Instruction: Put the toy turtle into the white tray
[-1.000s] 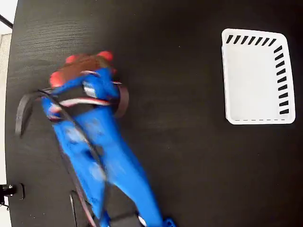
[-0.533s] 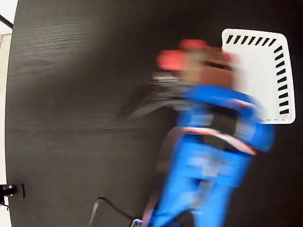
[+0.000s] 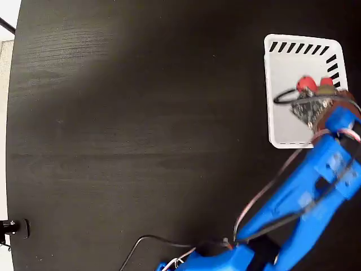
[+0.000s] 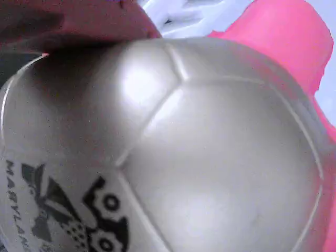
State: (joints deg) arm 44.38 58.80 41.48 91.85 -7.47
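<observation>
My gripper (image 3: 316, 97) pinches the turtle (image 3: 307, 86), its shell filling the wrist view, directly above the tray (image 3: 293, 76), so release means dropping straight down.

Setting is looking like a hobby robotics bench or small lab. A black wood-grain tabletop (image 3: 141, 113) is filling the fixed view. A blue 3D-printed arm (image 3: 304, 197) is trailing loose cables (image 3: 265, 192), with a bare circuit board (image 3: 307, 110) showing at its wrist. A white tray (image 3: 282, 84) is sitting on the table.
</observation>
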